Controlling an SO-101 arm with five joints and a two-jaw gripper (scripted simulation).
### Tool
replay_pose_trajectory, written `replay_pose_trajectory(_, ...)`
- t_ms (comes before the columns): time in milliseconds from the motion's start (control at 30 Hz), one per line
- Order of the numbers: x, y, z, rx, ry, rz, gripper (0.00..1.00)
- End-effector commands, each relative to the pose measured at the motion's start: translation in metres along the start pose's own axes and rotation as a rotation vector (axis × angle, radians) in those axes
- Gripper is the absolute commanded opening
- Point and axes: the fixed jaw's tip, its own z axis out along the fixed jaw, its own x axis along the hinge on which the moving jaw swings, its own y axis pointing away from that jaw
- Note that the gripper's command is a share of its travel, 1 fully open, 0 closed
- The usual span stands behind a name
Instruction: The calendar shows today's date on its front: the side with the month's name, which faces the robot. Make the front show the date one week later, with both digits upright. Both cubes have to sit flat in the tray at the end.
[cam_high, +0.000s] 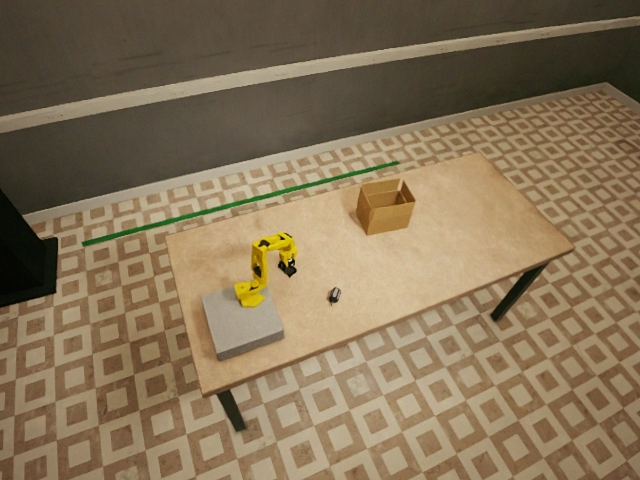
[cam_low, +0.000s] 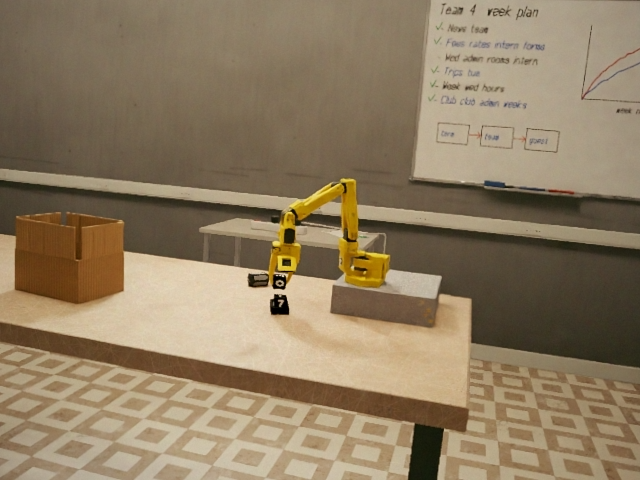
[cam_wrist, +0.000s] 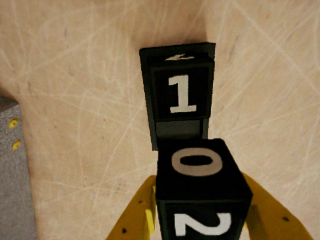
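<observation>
My gripper (cam_high: 287, 265) (cam_low: 279, 279) (cam_wrist: 201, 192) is shut on a black cube (cam_low: 279, 282) (cam_wrist: 172, 192) and holds it above the table. In the wrist view this cube shows a 0 on its upper face and a sideways 2 on the face below. The other black cube (cam_low: 276, 303) (cam_wrist: 162, 95) sits at the far end of the black tray (cam_low: 279, 312) (cam_wrist: 180, 129), with a 1 on top in the wrist view and a 7 visible in the exterior view. The held cube hangs near the tray's empty end and overlaps its edge in the wrist view. The month's name cannot be read.
An open cardboard box (cam_high: 388, 218) (cam_low: 47, 274) stands farther along the table. A small black and grey object (cam_high: 334, 295) (cam_low: 258, 280) lies on the table beside the work area. The arm's base stands on a grey block (cam_high: 242, 322) (cam_low: 382, 304) (cam_wrist: 17, 185).
</observation>
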Motion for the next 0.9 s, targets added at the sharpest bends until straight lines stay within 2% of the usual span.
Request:
replay_pose_trajectory(0, -0.0007, 0.0047, 0.0058, -0.02, 0.001, -0.016, 0.0)
replay_pose_trajectory(867, -0.0005, 0.0072, 0.0151, -0.02, 0.001, -0.015, 0.0)
